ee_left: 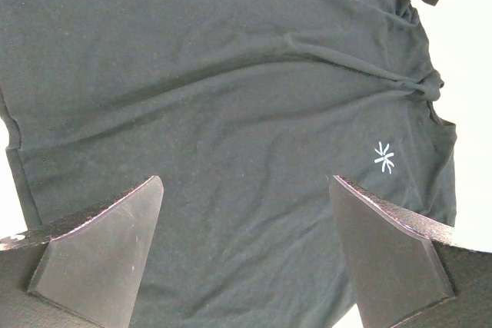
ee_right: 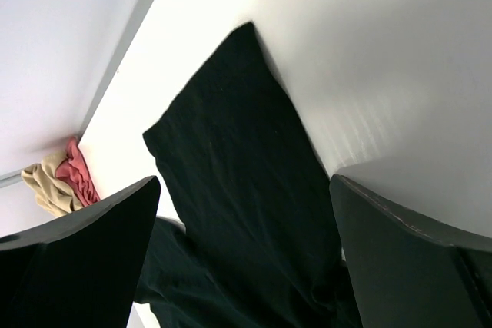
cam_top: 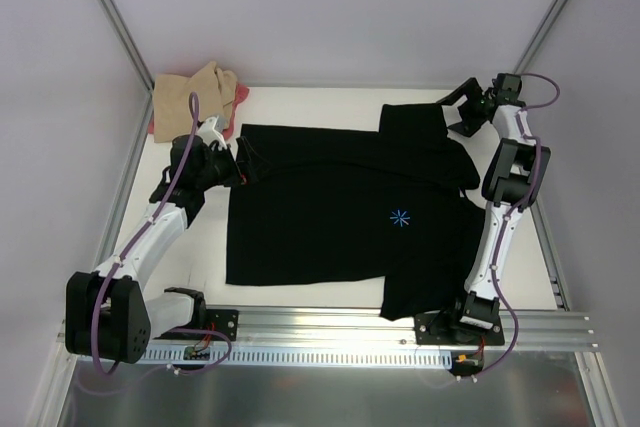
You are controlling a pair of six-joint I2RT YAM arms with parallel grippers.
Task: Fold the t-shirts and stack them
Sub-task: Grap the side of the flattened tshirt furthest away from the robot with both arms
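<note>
The black t-shirt lies spread out flat on the white table. Its light-blue starburst mark faces up, its hem is toward the left arm and its sleeves are toward the right arm. One sleeve reaches to the far edge of the table and the other to the near rail. The cloth shows only shallow wrinkles in the left wrist view, where the black t-shirt fills most of the picture and the starburst mark sits to the right.

The tan t-shirt and the pink-red t-shirt are bunched together in the far left corner, apart from the black one. The right wrist view shows them as a small heap, tan beside pink-red.

The left gripper is at the far hem corner of the black shirt. Its jaws are spread wide with nothing between them.

The right gripper is above the far right corner of the table, next to the far sleeve. Its jaws are also spread wide and empty, with the sleeve below.
</note>
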